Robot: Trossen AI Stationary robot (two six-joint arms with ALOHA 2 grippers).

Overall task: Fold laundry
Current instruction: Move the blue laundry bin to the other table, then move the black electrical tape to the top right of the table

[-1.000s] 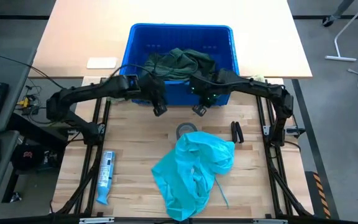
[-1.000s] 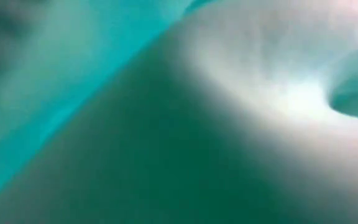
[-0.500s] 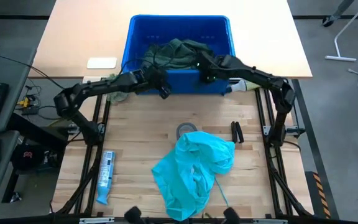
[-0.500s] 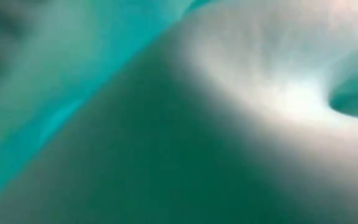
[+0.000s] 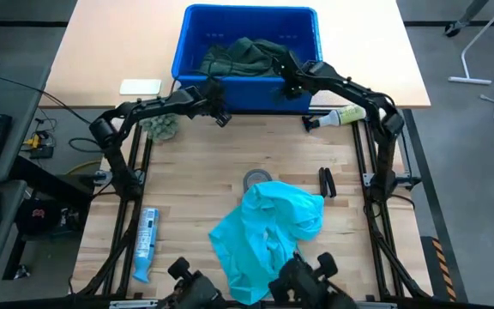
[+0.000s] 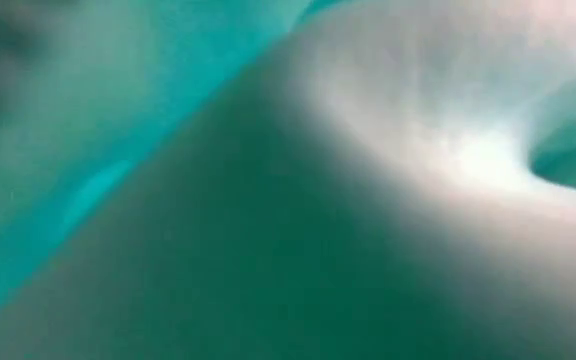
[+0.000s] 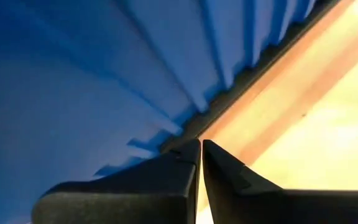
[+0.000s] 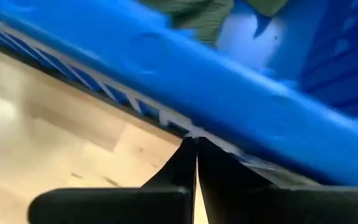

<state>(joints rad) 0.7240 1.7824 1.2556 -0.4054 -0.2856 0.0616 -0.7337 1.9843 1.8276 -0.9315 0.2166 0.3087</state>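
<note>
The turquoise shirt (image 5: 268, 236) lies crumpled on the wooden table near its front edge, and its cloth (image 6: 118, 120) fills the whole low view. Dark green laundry (image 5: 245, 58) lies heaped inside the blue bin (image 5: 197, 34) at the far side. My left gripper (image 5: 222, 118) is shut at the foot of the bin's near wall, left of its middle. My right gripper (image 5: 286, 87) is shut at the bin's near rim, right of its middle. My left gripper sets its shut fingertips (image 7: 191, 155) against the outside of the bin's near wall (image 7: 166, 118), low down by the table. It comes slanting down from the near left. My right gripper has its shut fingertips (image 8: 188, 152) at the ribbed strip under the bin's near rim (image 8: 216, 127), slanting down from the near right. The bin stands on the table.
A fuzzy grey-green ball (image 5: 159, 127) lies left of the bin's near corner, and a yellow-green bottle (image 5: 337, 115) lies to its right. A grey tape roll (image 5: 257, 180), a black object (image 5: 326, 182) and a blue tube (image 5: 147, 240) lie on the table.
Both shut grippers have moved toward the table's far edge, and the blue bin with the green laundry has slid that way in front of them. The ball and the bottle, hidden before, now show. The turquoise shirt has stayed put.
</note>
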